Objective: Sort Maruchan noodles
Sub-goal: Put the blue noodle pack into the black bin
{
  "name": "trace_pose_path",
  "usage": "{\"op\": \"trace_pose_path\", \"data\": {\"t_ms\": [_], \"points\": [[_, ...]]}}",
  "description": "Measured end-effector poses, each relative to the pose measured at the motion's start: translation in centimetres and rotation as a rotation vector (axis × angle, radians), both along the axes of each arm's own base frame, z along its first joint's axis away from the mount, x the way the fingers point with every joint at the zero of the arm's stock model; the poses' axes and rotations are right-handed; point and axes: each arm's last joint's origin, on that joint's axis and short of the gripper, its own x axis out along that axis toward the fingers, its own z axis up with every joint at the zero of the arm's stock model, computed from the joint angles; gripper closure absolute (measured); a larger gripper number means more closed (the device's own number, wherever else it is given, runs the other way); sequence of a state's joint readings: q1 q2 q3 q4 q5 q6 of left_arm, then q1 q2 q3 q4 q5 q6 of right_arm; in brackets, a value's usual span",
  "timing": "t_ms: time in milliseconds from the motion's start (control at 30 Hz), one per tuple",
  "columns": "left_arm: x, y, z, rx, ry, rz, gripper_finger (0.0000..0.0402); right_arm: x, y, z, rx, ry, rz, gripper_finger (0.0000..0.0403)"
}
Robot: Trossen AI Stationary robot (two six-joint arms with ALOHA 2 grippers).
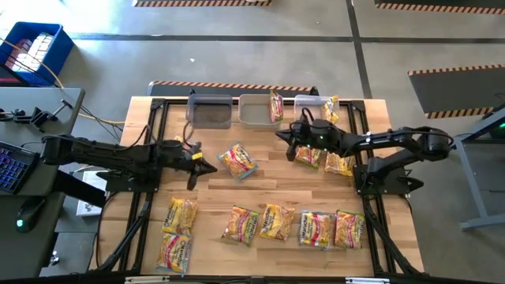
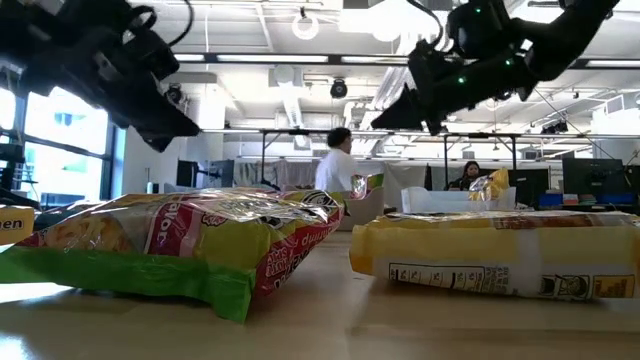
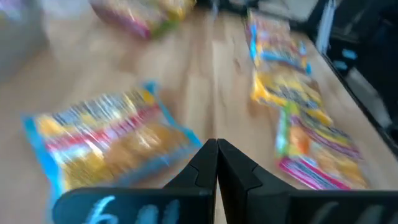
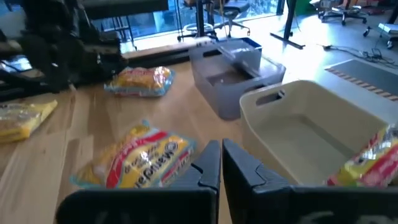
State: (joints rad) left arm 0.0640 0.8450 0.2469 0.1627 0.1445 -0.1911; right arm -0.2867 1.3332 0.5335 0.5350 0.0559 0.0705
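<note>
Several yellow Maruchan noodle packets lie flat on the wooden table. One with blue edges (image 1: 238,160) (image 3: 106,137) (image 4: 134,158) lies mid-table between my grippers. My left gripper (image 1: 213,167) (image 3: 217,149) hovers shut just to its left, touching nothing. My right gripper (image 1: 278,135) (image 4: 221,152) hovers shut to its far right, near the bins, holding nothing. Two packets (image 1: 309,155) (image 1: 339,163) lie under the right arm. Several more (image 1: 276,222) form a row near the front edge. One packet (image 1: 276,105) (image 4: 373,162) stands in the middle bin, and another (image 1: 331,106) in the right bin.
Three bins stand in a row at the table's far edge: a dark one (image 1: 209,110) (image 4: 230,74), a grey one (image 1: 254,112) (image 4: 305,130) and a clear one (image 1: 310,104). People show in the room behind in the low view. Bare wood lies between the middle packet and the front row.
</note>
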Motion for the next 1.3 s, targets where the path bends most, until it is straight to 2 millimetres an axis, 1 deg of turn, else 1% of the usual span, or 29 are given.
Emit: {"op": "trace_pose_path", "data": {"t_ms": [167, 300, 400, 533, 667, 800, 933, 1067, 1300], "points": [[0.2, -1.9, 2.0, -0.114, 0.265, -0.005, 0.0401, -0.3, 0.1, -1.1, 0.026, 0.028, -0.004, 0.0402], [0.0, -3.6, 3.8, -0.219, 0.471, 0.034, 0.0398, -0.2, 0.4, -1.2, 0.003, 0.049, -0.002, 0.0402], [0.1, -5.4, 4.9, -0.331, 0.581, 0.044, 0.0382, -0.2, 0.6, -1.3, -0.035, 0.064, 0.016, 0.0402], [0.5, -8.4, 5.4, -0.441, 0.693, 0.031, 0.035, -0.2, 0.6, -1.3, -0.053, 0.081, 0.022, 0.0402], [0.9, -11.6, 5.1, -0.497, 0.817, 0.019, 0.0312, -0.3, 0.6, -1.5, -0.053, 0.097, 0.024, 0.0402], [1.2, -14.6, 4.5, -0.573, 0.983, 0.033, 0.0276, -0.3, 0.6, -1.6, -0.052, 0.112, 0.026, 0.0402], [1.9, -17.0, 4.1, -0.591, 1.062, 0.068, 0.0246, -0.3, 0.6, -1.6, -0.049, 0.112, 0.025, 0.0402], [2.7, -18.6, 3.3, -0.58, 1.1, 0.105, 0.0229, -0.3, 0.6, -1.6, -0.046, 0.111, 0.024, 0.0402], [3.3, -19.7, 0.4, -0.504, 1.187, 0.179, 0.0222, -0.3, 0.6, -1.9, -0.043, 0.134, 0.026, 0.0402]]}}
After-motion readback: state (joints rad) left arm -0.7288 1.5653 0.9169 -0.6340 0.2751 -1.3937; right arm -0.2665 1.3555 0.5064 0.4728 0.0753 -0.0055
